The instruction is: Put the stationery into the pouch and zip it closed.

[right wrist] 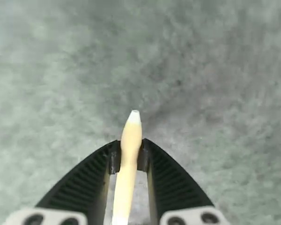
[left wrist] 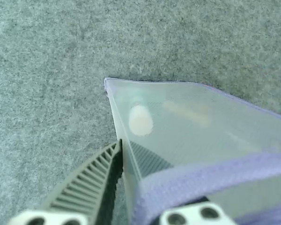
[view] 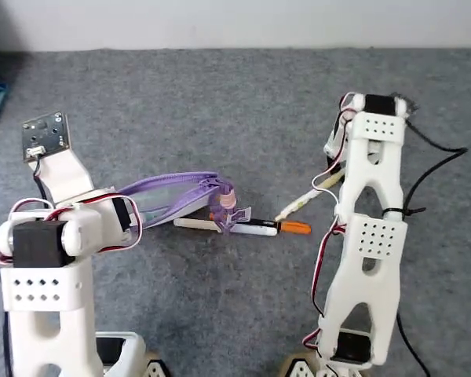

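My left jaws are clamped on the pouch [left wrist: 201, 126]. In the left wrist view one finger [left wrist: 84, 187] lies outside the clear wall and the other [left wrist: 147, 161] shows through it, pinching the edge near a corner. A purple band [left wrist: 215, 176] runs along the pouch. A pale round-ended thing [left wrist: 140, 121] sits inside, blurred by the wall; I cannot tell what it is. In the high view the pouch [view: 169, 191] lies left of centre on the grey surface [view: 220, 110]. Its purple-edged mouth points toward the middle of the frame, and my left arm [view: 55, 236] covers its left end at the lower left.

My right jaws are closed on a cream pen [right wrist: 131, 131], gripping its shaft, with the pointed tip sticking out past them above the surface. In the high view that pen [view: 298, 206] slants out from the right arm [view: 373, 236], right of centre, its tip near the orange end of a black-and-orange marker [view: 247, 228]. The marker lies flat just below the pouch's mouth. A small purple and pink piece [view: 226, 206] sits at the mouth, over the marker; I cannot tell what it is.
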